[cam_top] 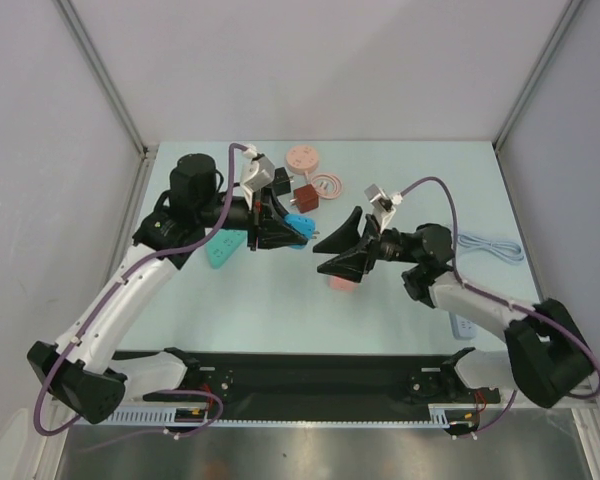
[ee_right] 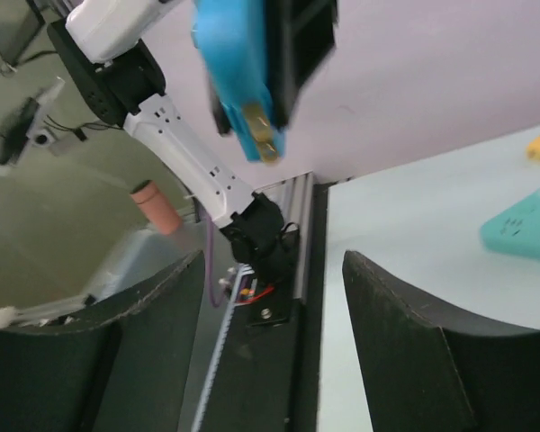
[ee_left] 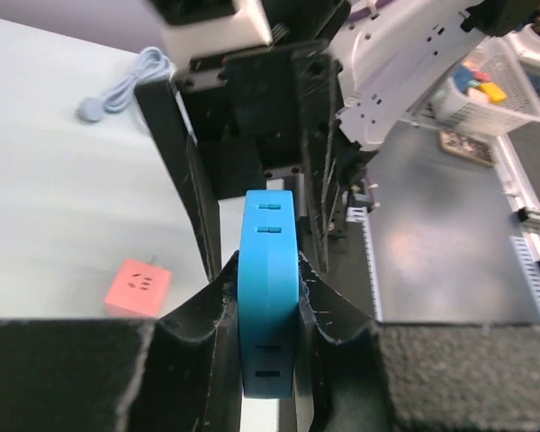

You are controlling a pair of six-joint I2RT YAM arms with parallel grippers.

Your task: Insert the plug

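My left gripper [cam_top: 283, 227] is shut on a blue plug adapter [cam_top: 300, 229] and holds it above the table. In the left wrist view the adapter [ee_left: 268, 297] sits edge-on between the fingers [ee_left: 193, 337], slots showing. My right gripper [cam_top: 332, 250] is open and empty, facing the adapter from the right with a small gap. In the right wrist view the adapter [ee_right: 236, 76] hangs top centre with brass prongs pointing down-right, beyond the open fingers [ee_right: 414, 342]. A pink socket cube [cam_top: 340, 283] lies on the table under the right gripper; it also shows in the left wrist view [ee_left: 137, 288].
A teal power strip [cam_top: 223, 249] lies under the left arm and shows in the right wrist view [ee_right: 522, 229]. A brown cube [cam_top: 305, 196] and two pink round pieces [cam_top: 303, 157] lie behind. A white cable [cam_top: 490, 245] lies at right. A white strip [cam_top: 463, 326] sits near the right arm.
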